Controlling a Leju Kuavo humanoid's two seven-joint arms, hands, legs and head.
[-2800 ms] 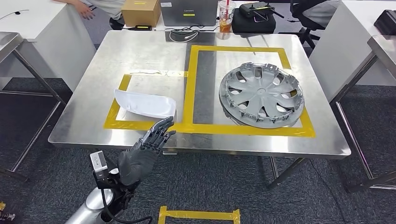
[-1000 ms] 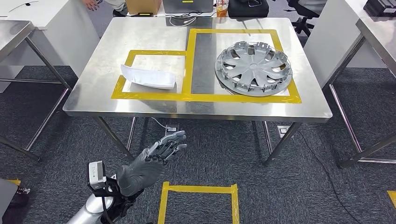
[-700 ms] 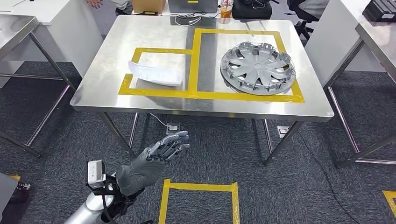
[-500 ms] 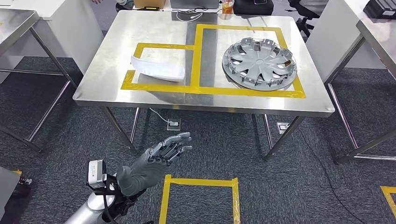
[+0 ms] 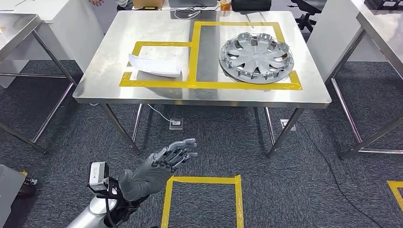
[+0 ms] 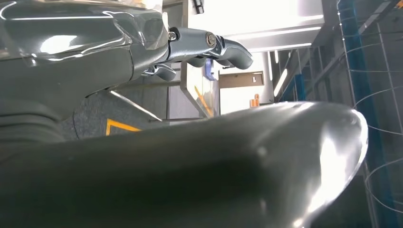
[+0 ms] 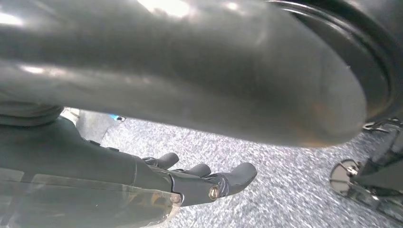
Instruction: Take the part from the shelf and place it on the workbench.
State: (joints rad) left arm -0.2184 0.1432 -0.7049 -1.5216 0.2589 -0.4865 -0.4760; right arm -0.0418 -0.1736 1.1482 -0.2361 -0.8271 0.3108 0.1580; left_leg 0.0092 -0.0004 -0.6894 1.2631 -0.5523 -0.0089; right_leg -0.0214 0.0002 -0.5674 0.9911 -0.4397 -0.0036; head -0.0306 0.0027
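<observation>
A white curved part (image 5: 154, 66) lies on the steel workbench (image 5: 142, 23), inside the smaller yellow-taped square at its left. My left hand (image 5: 153, 171) is raised over the carpet well short of the bench's front edge, fingers spread and holding nothing. In the left wrist view its fingers (image 6: 209, 45) stretch out with nothing between them. In the right wrist view my right hand (image 7: 142, 183) hangs over the grey carpet, its fingers extended and holding nothing.
A silver hubcap (image 5: 256, 57) fills the larger taped frame on the bench's right. A yellow tape square (image 5: 202, 202) marks the floor by my left hand. Steel tables stand at the left (image 5: 14, 23) and right (image 5: 380, 23). A cable and floor socket (image 5: 176, 123) lie under the bench.
The whole view has shifted: the camera has backed away from the bench, which now sits farther off. My left hand has stayed raised and spread.
</observation>
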